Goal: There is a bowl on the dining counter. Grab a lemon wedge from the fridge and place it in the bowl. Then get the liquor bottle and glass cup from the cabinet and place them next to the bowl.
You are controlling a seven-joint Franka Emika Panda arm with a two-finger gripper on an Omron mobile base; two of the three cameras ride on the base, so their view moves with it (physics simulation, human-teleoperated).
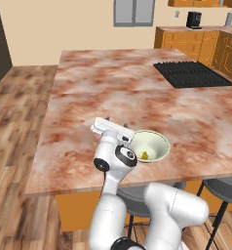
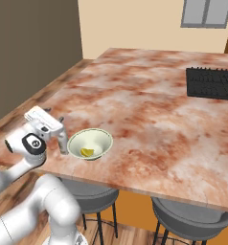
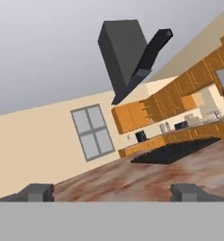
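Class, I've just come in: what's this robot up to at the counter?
The lemon wedge lies in the bowl near the counter edge. The gripper sits open and empty just beside the bowl, on the side away from the black cooktop. A bottle stands next to the bowl, but no cup yet.

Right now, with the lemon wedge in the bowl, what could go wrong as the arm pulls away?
The open gripper hangs close beside the bowl; a sideways swing might knock it. The bowl stands near the dining counter edge, so a push could send it off. The lemon wedge could spill out.
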